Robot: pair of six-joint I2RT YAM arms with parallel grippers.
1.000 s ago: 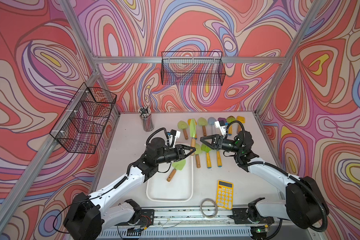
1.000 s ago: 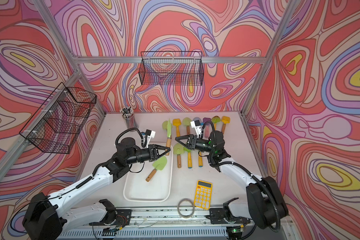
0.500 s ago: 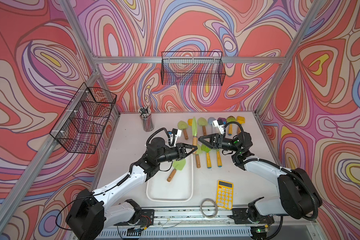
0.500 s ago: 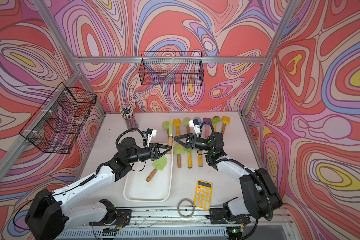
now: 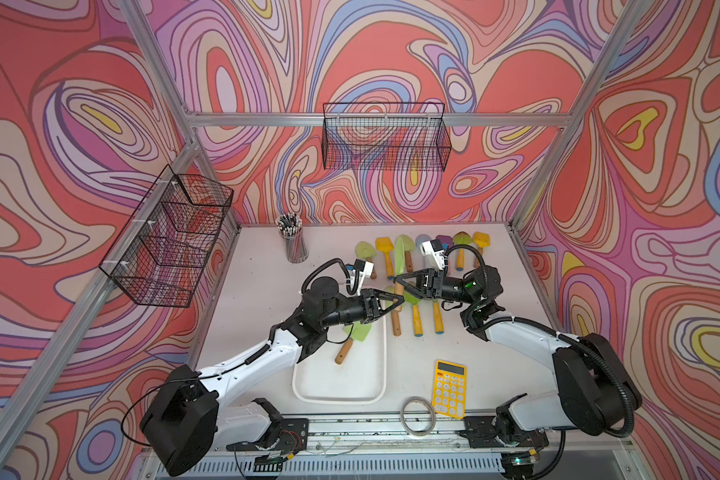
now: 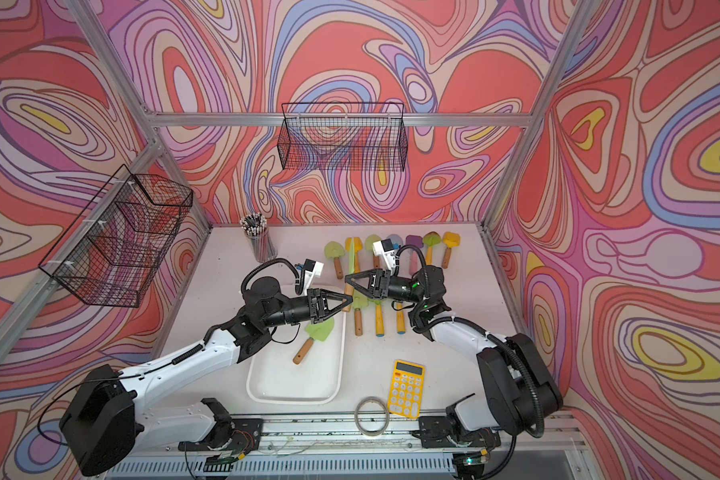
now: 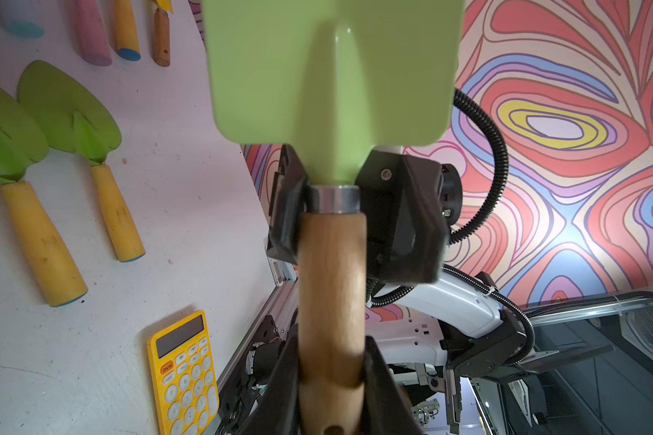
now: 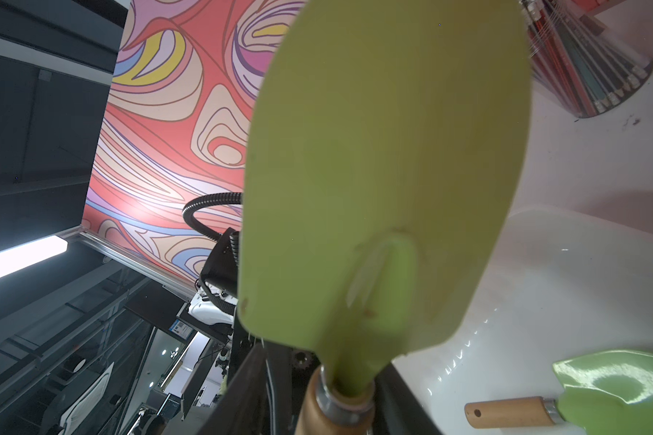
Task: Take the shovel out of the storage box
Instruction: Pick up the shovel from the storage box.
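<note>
We see left gripper (image 5: 400, 298) clamped tight on wooden handle of light-green shovel (image 7: 332, 94) — shovel lifted clear of storage box (image 5: 341, 386), in air near its far right corner, blade pointing toward back wall. Right gripper (image 5: 398, 277) faces it, jaws part open, straddling metal collar just below blade; whether pads press on it we cannot tell. Second green shovel (image 5: 354, 332) lies flat inside storage box. More shovels lie in rows on table (image 5: 258, 291) just beside box — yellow calculator (image 5: 449, 388) nearer front.
</note>
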